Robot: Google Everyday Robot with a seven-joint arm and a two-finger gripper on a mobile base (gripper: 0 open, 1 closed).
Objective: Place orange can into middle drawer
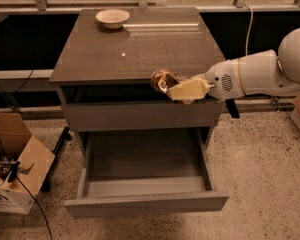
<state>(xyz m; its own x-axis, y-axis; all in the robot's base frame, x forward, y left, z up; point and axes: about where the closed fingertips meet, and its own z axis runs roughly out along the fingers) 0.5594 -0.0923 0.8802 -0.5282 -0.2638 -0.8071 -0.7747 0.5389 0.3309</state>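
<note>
A grey cabinet is seen from above, its worktop bare except for a pale bowl at the back. The orange can is held at the worktop's front right edge, tipped on its side – it is pinched between the cream fingers of the gripper, which is carried in from the right on a white arm. Below, a closed drawer front is seen, and under it the middle drawer is pulled fully open – nothing inside. A cardboard box is seen on the floor at left.
</note>
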